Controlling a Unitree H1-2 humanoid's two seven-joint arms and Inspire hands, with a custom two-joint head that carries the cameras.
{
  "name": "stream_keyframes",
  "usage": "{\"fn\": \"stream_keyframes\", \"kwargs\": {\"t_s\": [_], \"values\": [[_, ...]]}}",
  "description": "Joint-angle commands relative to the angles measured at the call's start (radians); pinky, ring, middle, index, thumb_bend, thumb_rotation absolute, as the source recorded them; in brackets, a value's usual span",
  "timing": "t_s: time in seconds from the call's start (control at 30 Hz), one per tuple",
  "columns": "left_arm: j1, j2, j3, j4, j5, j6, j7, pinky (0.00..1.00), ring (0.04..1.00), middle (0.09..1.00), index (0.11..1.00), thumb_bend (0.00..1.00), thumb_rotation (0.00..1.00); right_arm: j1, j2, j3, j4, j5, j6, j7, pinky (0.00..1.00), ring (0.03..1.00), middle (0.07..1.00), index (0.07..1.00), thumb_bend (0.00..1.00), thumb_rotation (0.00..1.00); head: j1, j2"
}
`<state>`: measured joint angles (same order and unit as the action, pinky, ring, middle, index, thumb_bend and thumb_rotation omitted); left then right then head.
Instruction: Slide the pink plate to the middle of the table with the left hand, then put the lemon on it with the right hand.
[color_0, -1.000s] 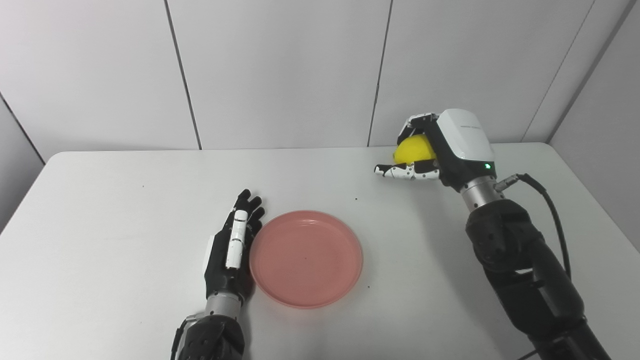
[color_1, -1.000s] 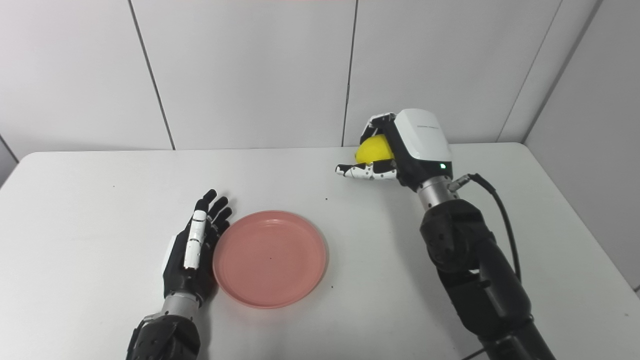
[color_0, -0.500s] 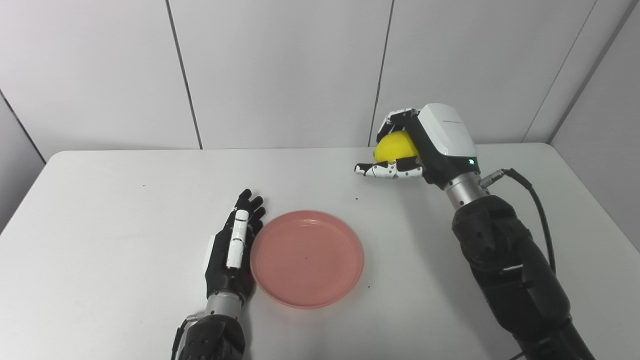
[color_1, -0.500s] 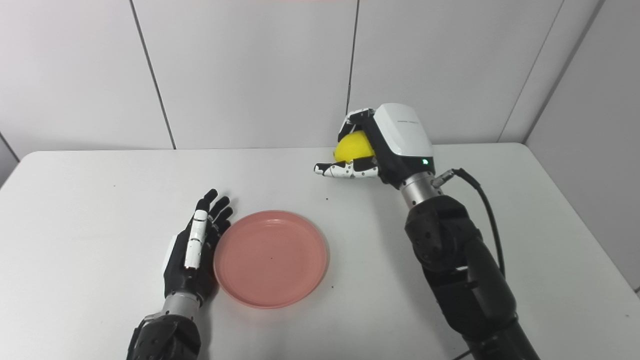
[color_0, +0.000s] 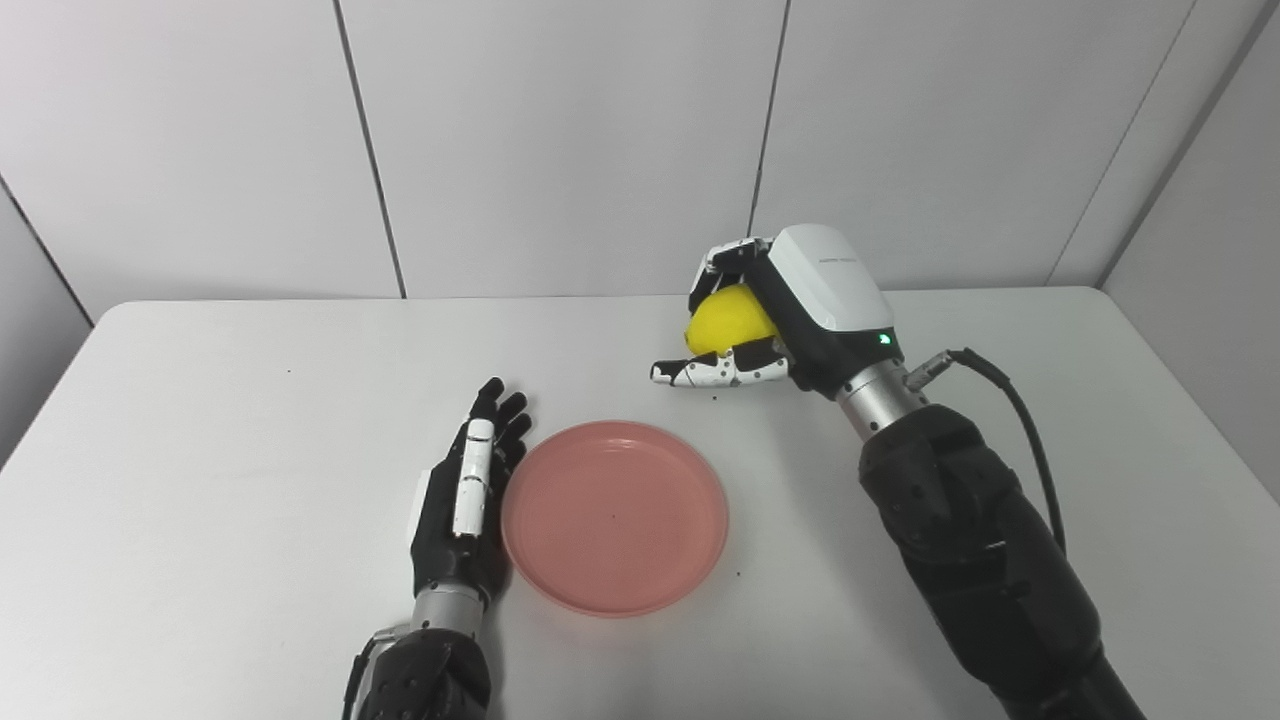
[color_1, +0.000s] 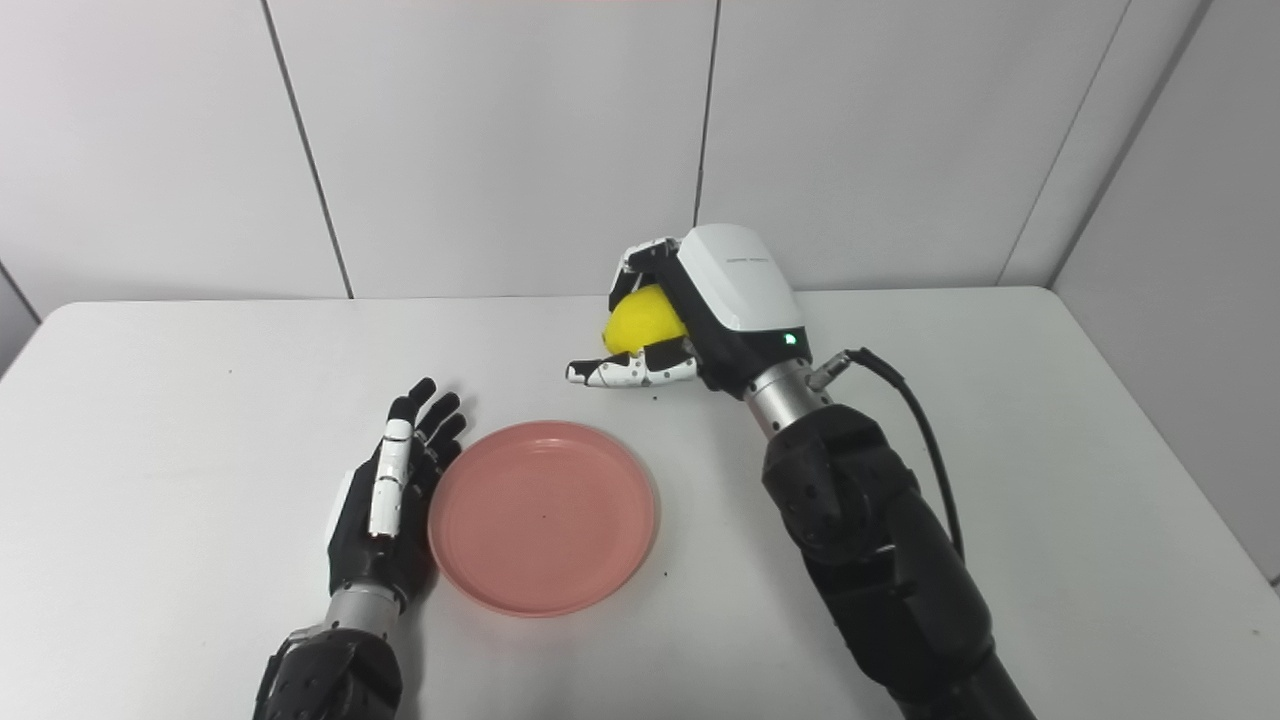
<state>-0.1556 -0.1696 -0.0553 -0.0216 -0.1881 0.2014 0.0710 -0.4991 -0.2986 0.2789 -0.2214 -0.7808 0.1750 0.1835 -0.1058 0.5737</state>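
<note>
Left eye view: pink plate (color_0: 614, 517) holds nothing.

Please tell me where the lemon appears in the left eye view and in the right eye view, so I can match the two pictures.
Left eye view: the lemon is right of centre, above the middle, held in the right robot hand.
Right eye view: the lemon sits at about the centre, at the same height.
Shared landmark: the plate, below and left of the lemon in both.
</note>
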Motion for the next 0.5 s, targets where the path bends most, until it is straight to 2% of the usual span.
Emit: {"fn": "stream_keyframes", "kwargs": {"t_s": [0.0, 0.13, 0.37, 0.47], "values": [[0.018, -0.069, 0.002, 0.006, -0.008, -0.003, 0.019, 0.98, 0.916, 0.895, 0.887, 0.60, 0.94, -0.039, 0.005, 0.005, -0.019, -0.010, -0.050, -0.015, 0.14, 0.187, 0.260, 0.346, 0.61, 0.38, 0.001, -0.001], [0.018, -0.076, 0.006, 0.009, -0.012, -0.012, 0.025, 0.98, 0.913, 0.890, 0.881, 0.62, 0.99, -0.032, 0.018, 0.028, -0.011, -0.021, -0.045, -0.009, 0.15, 0.202, 0.276, 0.362, 0.60, 0.38, 0.003, 0.000], [0.019, -0.077, 0.003, 0.003, -0.008, -0.005, 0.037, 0.98, 0.906, 0.880, 0.865, 0.62, 1.00, -0.019, 0.037, 0.059, 0.005, -0.029, -0.036, 0.007, 0.16, 0.218, 0.305, 0.412, 0.60, 0.40, 0.004, 0.002], [0.017, -0.077, 0.002, 0.004, -0.010, -0.006, 0.040, 0.98, 0.904, 0.878, 0.863, 0.62, 1.00, -0.015, 0.042, 0.074, 0.025, -0.031, -0.053, -0.006, 0.16, 0.218, 0.305, 0.419, 0.60, 0.39, 0.005, 0.003]]}}
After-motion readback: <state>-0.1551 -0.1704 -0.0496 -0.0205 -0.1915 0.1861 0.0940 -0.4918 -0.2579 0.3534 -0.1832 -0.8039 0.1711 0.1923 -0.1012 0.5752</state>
